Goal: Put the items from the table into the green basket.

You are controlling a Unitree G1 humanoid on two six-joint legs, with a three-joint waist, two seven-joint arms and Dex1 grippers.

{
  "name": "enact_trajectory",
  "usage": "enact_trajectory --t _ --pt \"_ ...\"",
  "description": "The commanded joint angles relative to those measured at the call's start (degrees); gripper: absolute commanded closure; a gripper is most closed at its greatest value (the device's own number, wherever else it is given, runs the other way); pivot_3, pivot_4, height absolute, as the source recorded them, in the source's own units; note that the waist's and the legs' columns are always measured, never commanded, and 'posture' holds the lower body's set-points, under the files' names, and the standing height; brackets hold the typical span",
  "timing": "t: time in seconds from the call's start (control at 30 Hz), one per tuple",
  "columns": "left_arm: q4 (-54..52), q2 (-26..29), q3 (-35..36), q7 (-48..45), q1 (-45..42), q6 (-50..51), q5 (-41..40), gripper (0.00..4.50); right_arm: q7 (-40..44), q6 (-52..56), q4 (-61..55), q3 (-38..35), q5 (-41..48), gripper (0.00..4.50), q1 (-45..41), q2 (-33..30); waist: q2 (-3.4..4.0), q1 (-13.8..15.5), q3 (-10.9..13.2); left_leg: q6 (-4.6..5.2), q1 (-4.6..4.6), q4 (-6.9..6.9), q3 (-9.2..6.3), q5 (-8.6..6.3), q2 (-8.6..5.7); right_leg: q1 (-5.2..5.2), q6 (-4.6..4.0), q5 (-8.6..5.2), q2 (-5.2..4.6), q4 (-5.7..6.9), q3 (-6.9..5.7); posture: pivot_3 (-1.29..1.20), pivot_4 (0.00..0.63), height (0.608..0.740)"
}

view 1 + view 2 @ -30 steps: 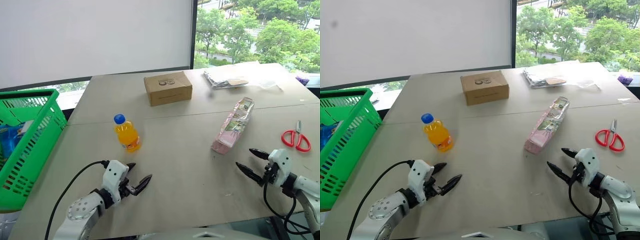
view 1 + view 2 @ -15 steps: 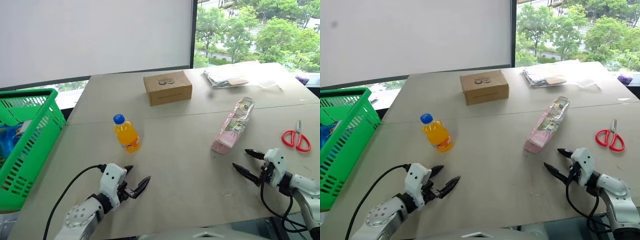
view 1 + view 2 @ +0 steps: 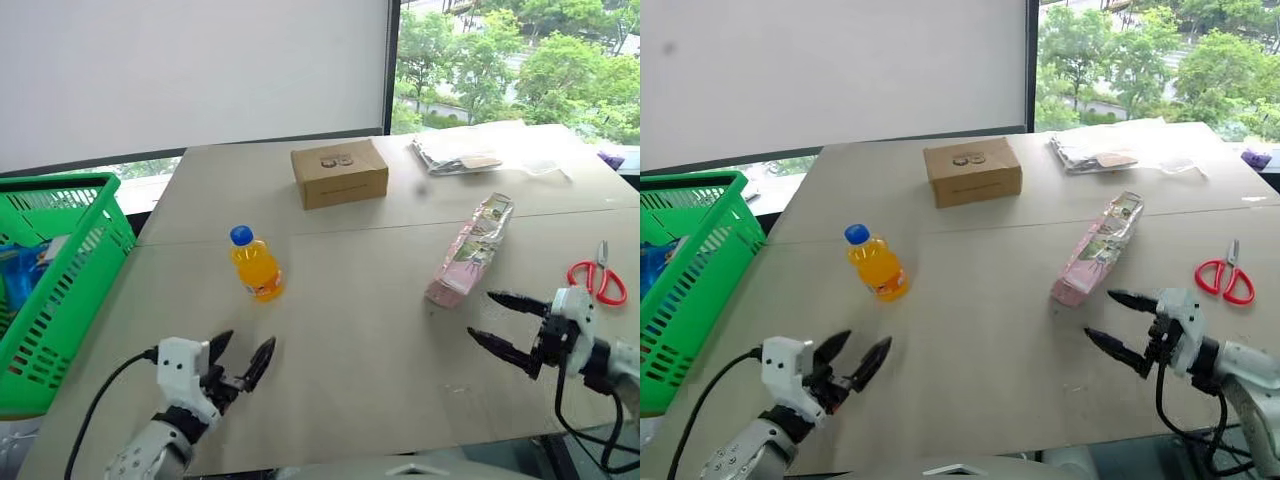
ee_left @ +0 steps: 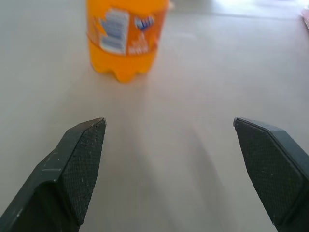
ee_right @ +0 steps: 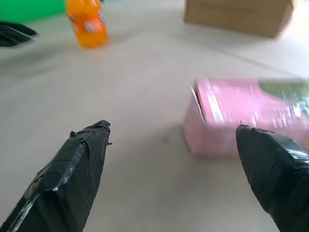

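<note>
We see both items still out on the desk [image 3: 340, 380]: the orange bottle [image 3: 256, 267] stands upright left of centre, and the long pink packet [image 3: 470, 250] lies flat to the right, its near end just beyond our right gripper [image 3: 500, 325]. The green basket [image 3: 90, 245] sits off the desk's left edge with some blue things already inside, well apart from both. Our left gripper [image 3: 240, 362] hovers near the bottle, both sets of fingers spread wide and gripping nothing, so nothing is picked up yet.
</note>
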Motion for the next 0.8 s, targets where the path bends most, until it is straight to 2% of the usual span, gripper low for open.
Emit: enact_trajectory --t 0.03,0.17,0.33,0.57,0.8 --pt "0.99 -0.70 -0.50 3.35 -5.86 -2.56 3.44 0.13 -3.40 5.25 -8.45 3.60 5.02 0.00 -5.94 1.77 0.00 0.04 -0.02 -0.01 0.01 0.00 0.00 0.00 0.01 0.00 0.00 0.00 0.01 0.00 -0.02 0.00 0.000 0.740" --pt "4.23 -1.93 -1.92 7.33 -11.53 -5.35 9.21 0.13 -6.65 7.96 -11.94 9.10 4.39 0.00 -12.11 4.90 -0.08 0.32 -0.13 -0.02 0.21 0.00 -0.01 0.02 0.01 -0.08 0.20 0.12 0.01 -0.04 -0.11 0.00 0.000 0.740" --pt "9.32 -2.76 -2.56 11.28 -16.27 -8.31 15.36 0.13 -8.98 9.02 -12.49 14.15 2.23 0.00 -15.71 8.08 -0.55 1.33 -0.48 -0.07 -0.50 0.04 0.00 0.03 -0.04 -0.82 0.00 0.36 -0.01 -0.20 -0.11 0.00 0.000 0.740" --pt "12.54 -2.28 -4.43 8.50 -19.37 -10.55 15.63 0.04 -11.47 8.35 -12.00 17.83 -0.57 0.00 -16.54 11.92 -0.56 2.11 -0.51 -0.03 -0.66 0.05 -0.01 -0.04 -0.04 -0.98 -0.02 0.37 -0.01 -0.22 -0.15 0.00 0.000 0.740" --pt "14.85 -2.60 -5.59 6.98 -21.58 -9.37 14.70 0.04 -12.03 7.86 -12.37 18.75 -2.33 0.00 -15.48 12.79 -0.55 2.12 -0.52 -0.02 -0.62 0.14 -0.01 -0.04 -0.04 -0.97 -0.02 0.38 0.00 -0.09 -0.16 -0.02 0.000 0.740"
